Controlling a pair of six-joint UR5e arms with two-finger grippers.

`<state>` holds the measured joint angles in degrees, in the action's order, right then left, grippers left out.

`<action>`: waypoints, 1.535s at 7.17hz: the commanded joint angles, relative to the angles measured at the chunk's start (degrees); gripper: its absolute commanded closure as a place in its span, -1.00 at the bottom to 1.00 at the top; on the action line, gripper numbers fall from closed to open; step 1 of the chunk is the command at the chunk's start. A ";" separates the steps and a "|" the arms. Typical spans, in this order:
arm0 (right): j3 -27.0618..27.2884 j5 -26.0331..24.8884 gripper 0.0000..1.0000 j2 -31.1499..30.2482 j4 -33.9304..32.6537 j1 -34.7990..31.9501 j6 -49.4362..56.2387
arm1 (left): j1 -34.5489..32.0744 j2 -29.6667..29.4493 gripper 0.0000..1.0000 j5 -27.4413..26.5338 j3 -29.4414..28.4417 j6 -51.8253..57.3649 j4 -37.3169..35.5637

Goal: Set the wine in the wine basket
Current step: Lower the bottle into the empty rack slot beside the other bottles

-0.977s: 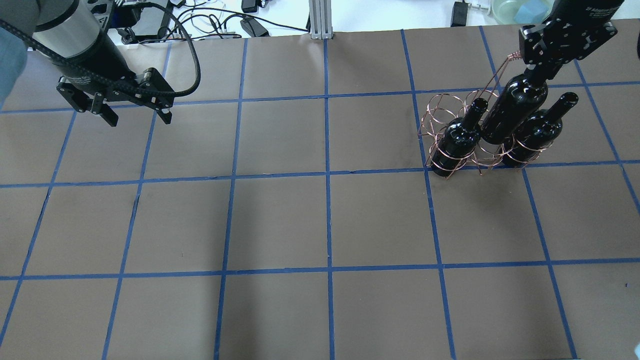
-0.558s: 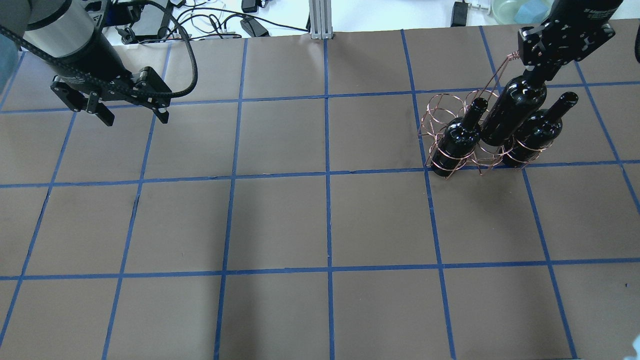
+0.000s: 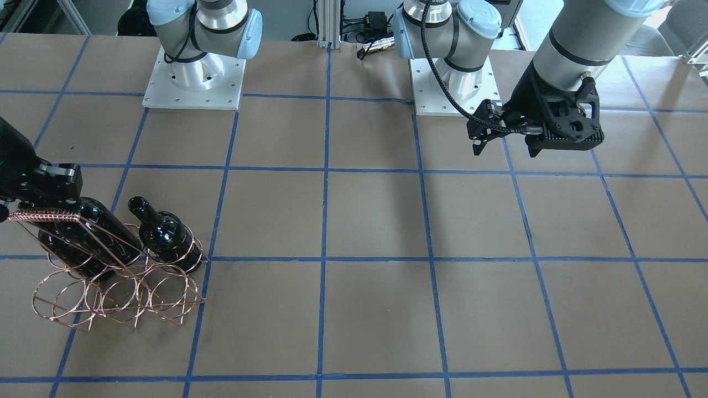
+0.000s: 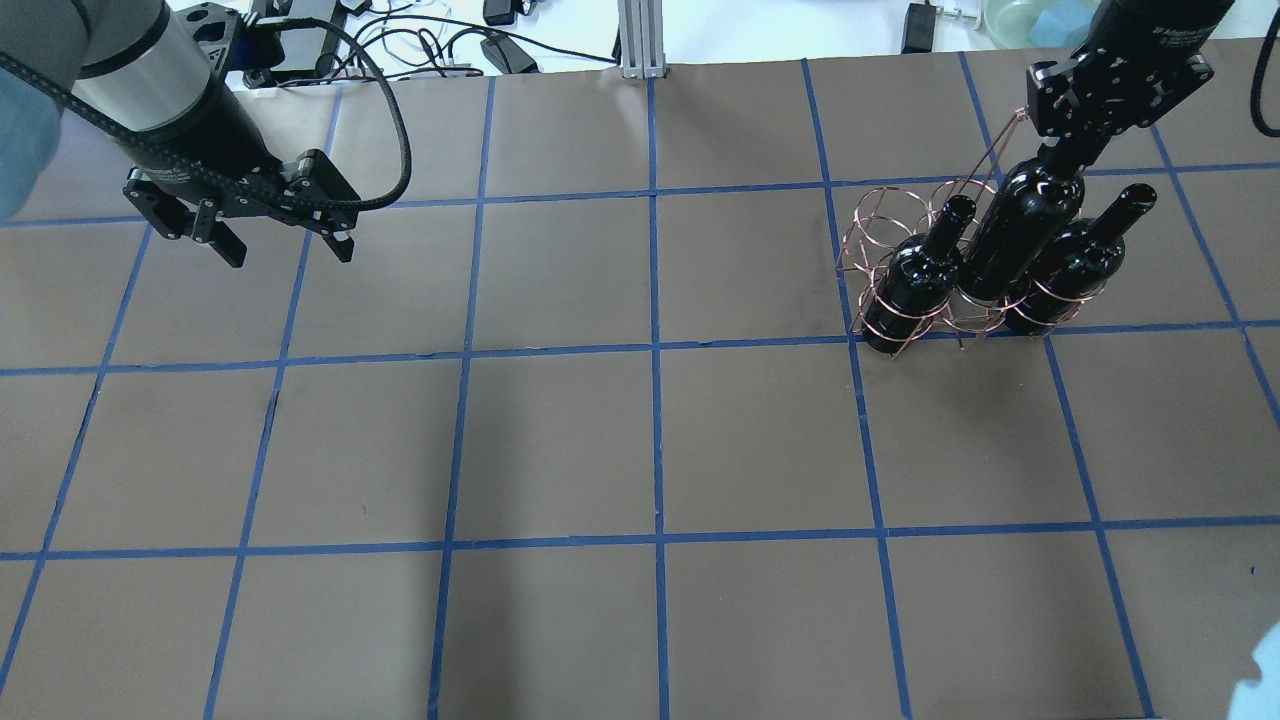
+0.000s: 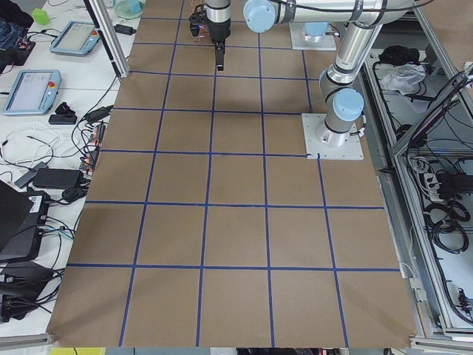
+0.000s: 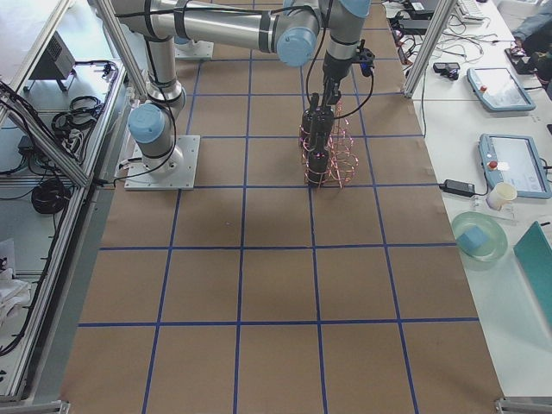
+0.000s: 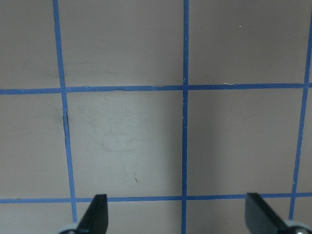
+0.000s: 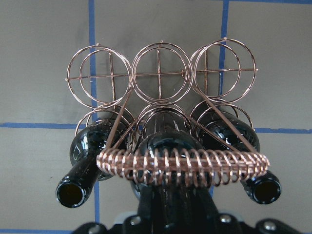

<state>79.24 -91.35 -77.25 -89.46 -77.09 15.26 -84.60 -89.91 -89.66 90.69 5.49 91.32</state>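
Blue-taped brown paper covered the worktop (image 4: 560, 440). The right gripper (image 4: 1075, 150) clamped the neck of the wine (image 4: 1015, 235), set in the middle ring of the wine basket (image 8: 183, 165) near the far right corner. Released askew, slick glass might knock the neighbouring bottles (image 4: 915, 280) or snag thin copper wire. The left gripper (image 4: 288, 250) gaped, far left.

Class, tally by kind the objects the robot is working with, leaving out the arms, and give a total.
Glossy near-black glass wine bottles: 3
Copper wire wine basket with round loop rings: 1
Total: 4
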 commanded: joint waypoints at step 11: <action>4.26 0.38 1.00 1.66 -6.08 -0.16 -0.59 | 0.32 1.75 -1.00 -0.07 1.77 1.36 0.18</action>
<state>83.49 -91.01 -75.83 -95.47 -77.19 14.71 -84.32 -88.18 -89.56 92.44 6.83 91.43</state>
